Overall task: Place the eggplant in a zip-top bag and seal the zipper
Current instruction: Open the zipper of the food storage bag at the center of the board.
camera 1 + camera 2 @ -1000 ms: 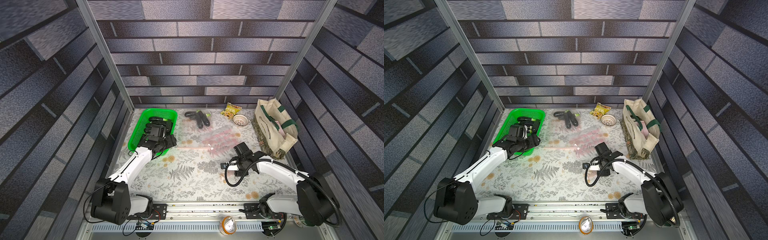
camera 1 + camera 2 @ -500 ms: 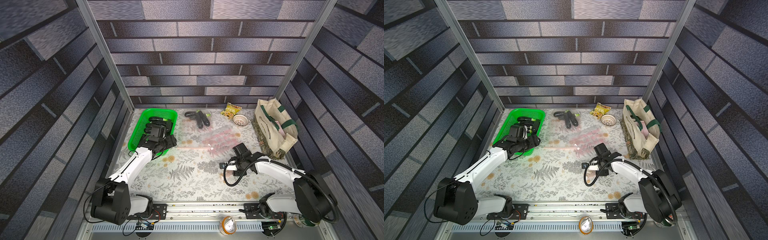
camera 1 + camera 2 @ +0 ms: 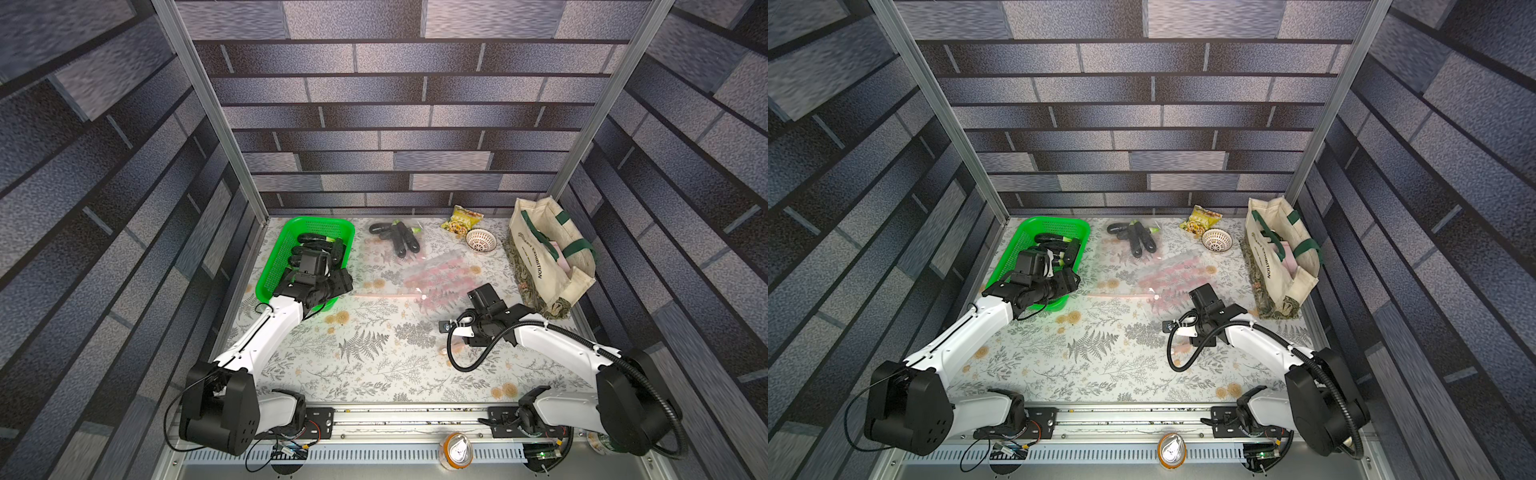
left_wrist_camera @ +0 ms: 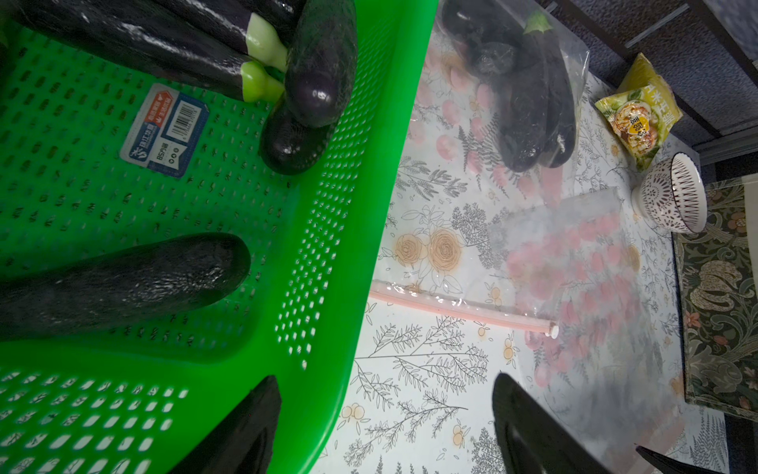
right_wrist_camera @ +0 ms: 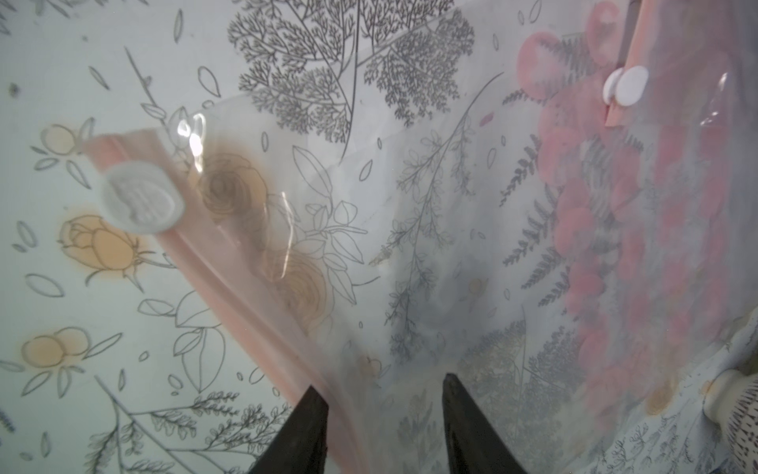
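Floral tablecloth (image 3: pixel 374 365): left end effector (image 4: pixel 385 377) wide; right end effector (image 5: pixel 385 388) narrowly parted over zip-top bag (image 5: pixel 430 246), edges faint.

soft even light, blurry wrist close-ups

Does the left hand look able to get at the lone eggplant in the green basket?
Probably yes. The left hand hangs open over the rim of the green basket, and the lone eggplant lies uncovered inside, apart from the other eggplants.
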